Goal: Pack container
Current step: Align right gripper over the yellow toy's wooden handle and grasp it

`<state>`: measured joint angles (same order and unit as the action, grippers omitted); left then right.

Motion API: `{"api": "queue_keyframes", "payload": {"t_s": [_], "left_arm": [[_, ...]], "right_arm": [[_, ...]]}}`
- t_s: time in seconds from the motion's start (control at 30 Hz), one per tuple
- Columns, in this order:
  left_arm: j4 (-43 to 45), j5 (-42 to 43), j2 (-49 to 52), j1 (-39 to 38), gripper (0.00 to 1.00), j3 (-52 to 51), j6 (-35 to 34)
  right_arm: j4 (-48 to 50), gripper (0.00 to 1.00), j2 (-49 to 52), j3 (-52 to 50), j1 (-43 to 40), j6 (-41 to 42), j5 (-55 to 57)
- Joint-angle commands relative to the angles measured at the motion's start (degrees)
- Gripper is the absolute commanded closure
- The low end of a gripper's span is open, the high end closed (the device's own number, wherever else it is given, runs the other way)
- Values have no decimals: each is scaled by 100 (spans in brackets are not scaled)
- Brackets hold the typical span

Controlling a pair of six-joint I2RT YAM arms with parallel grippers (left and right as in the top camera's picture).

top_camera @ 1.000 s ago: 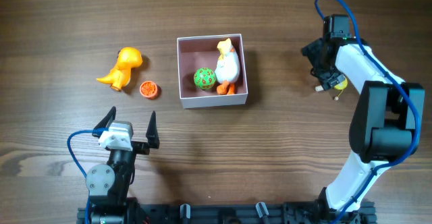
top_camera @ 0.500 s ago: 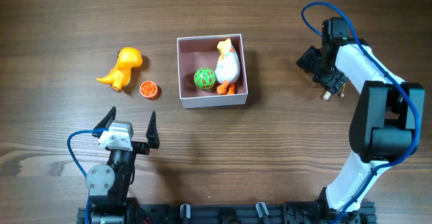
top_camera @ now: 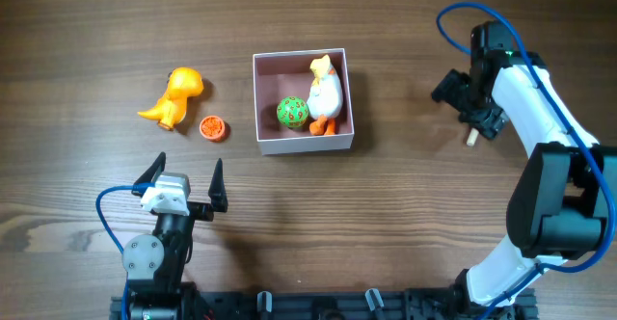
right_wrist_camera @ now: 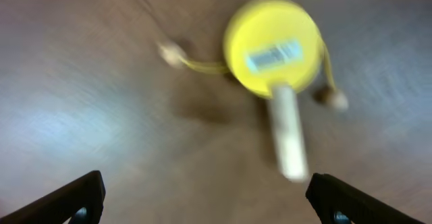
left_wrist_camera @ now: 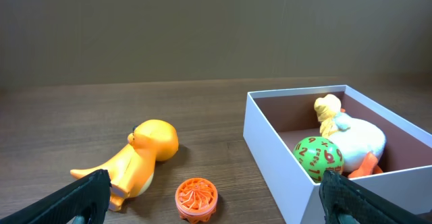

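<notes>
Mid-counter, container [top_camera: 304,146] holds green ball [top_camera: 292,112] and white duck [top_camera: 325,93]. Left gripper [top_camera: 183,178] open at near edge; right gripper [right_wrist_camera: 212,200] open over yellow drum toy [right_wrist_camera: 272,46].

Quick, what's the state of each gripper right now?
Left gripper: open, holding nothing.
Right gripper: open, holding nothing, above the yellow toy.

Overhead and low left wrist both see container [top_camera: 304,144].
</notes>
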<state>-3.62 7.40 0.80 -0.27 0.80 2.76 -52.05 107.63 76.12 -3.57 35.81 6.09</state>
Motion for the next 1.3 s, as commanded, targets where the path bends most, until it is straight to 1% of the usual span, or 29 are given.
{"api": "queue_keyframes", "payload": {"t_s": [0.0,0.1,0.17,0.23,0.27,0.3,0.43,0.6,0.67,0.8,0.93,0.97,1.0,1.2,1.27], "left_arm": [[11,105,-42,-26,0,-46,111],[11,105,-42,-26,0,-46,111],[11,105,-42,-26,0,-46,111],[11,105,-42,-26,0,-46,111],[11,105,-42,-26,0,-46,111],[11,107,-42,-26,0,-46,111],[11,105,-42,-26,0,-46,111],[11,105,-42,-26,0,-46,111],[11,105,-42,-26,0,-46,111],[11,105,-42,-26,0,-46,111],[11,107,-42,-26,0,-46,111],[11,105,-42,-26,0,-46,111],[11,105,-42,-26,0,-46,111],[11,105,-42,-26,0,-46,111],[11,107,-42,-26,0,-46,111]], "right_arm": [[-415,0,-109,-50,-28,168,590],[-525,1,-109,-50,-111,168,616],[-553,5,-109,-50,-192,168,619],[-568,4,-107,-55,-323,168,614],[-568,2,-107,-83,-380,170,612],[-551,2,-107,-160,-472,170,614],[13,2,-101,-678,-741,114,549],[308,3,-101,-879,-761,-31,483],[450,3,-101,-896,-754,-229,435],[505,9,-101,-898,-754,-243,417],[448,28,-101,-911,-754,-243,415],[428,29,-101,-911,-754,-236,404],[466,33,-101,-911,-754,-216,223],[505,33,-98,-914,-754,-223,160],[575,30,-98,-914,-754,-227,157]]}}
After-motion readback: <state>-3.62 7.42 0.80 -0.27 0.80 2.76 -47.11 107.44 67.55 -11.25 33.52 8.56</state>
